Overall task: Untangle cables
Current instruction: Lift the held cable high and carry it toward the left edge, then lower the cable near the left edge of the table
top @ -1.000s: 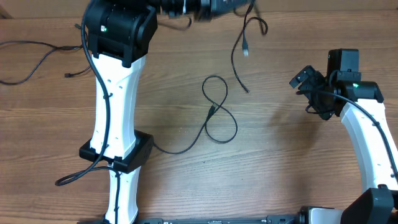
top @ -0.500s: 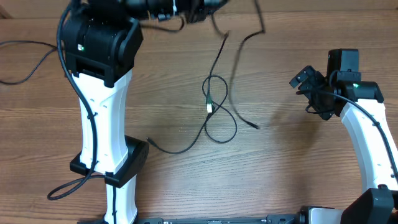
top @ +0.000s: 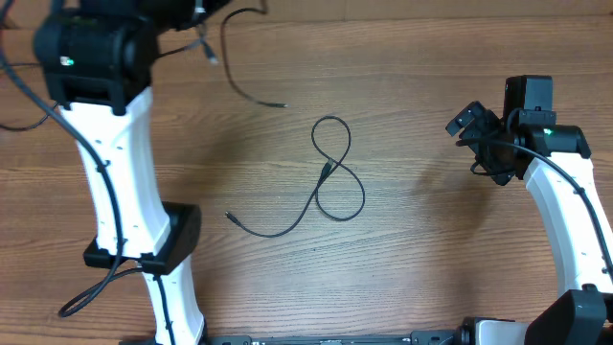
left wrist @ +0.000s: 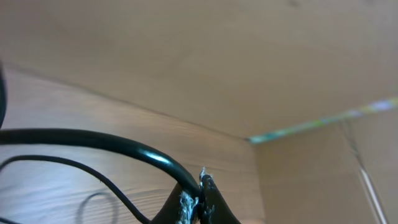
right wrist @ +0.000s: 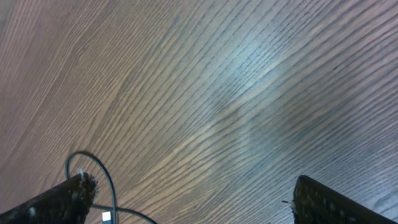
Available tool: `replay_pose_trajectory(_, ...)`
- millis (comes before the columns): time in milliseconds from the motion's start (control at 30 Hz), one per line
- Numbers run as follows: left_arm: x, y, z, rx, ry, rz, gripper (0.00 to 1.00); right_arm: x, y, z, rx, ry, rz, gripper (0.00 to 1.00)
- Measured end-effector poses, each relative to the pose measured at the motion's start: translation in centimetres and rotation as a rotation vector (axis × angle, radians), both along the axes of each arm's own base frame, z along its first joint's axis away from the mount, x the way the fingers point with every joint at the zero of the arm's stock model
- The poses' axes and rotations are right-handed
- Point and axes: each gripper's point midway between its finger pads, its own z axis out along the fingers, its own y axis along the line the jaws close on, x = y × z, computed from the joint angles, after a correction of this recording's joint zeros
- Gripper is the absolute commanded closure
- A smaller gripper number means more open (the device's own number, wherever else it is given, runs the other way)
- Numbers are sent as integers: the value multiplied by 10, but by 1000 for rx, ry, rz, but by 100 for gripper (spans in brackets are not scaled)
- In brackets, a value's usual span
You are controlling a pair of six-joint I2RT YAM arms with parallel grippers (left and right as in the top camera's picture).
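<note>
Clearly apart now, one cable (top: 328, 171) lies in a figure-eight at the middle of the table (top: 431, 249). A second cable (left wrist: 124, 145) hangs near the far left corner, pinched in the left pincer (left wrist: 200, 202), probably to keep the two separate. The right pincer (right wrist: 196, 199) hovers spread and empty by the right edge.

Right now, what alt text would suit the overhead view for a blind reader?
A thin black cable lies looped in a figure eight on the wooden table. A second cable hangs from the left arm at top left; the right gripper sits open and empty at right.
</note>
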Motion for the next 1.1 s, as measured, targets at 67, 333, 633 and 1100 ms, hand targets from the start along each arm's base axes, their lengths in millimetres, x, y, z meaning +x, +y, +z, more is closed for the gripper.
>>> replay_pose_trajectory(67,1,25,-12,13,52,59,96,0,0,0,1,0,0,0)
replay_pose_trajectory(333,-14,132,-61,171,266,415,96,0,0,0,1,0,0,0)
replay_pose_trajectory(633,-28,233,-64,493,270,634,96,0,0,0,0,0,0,0)
replay_pose_trajectory(1100,-78,367,-118,572,585,931,96,0,0,0,1,0,-1,0)
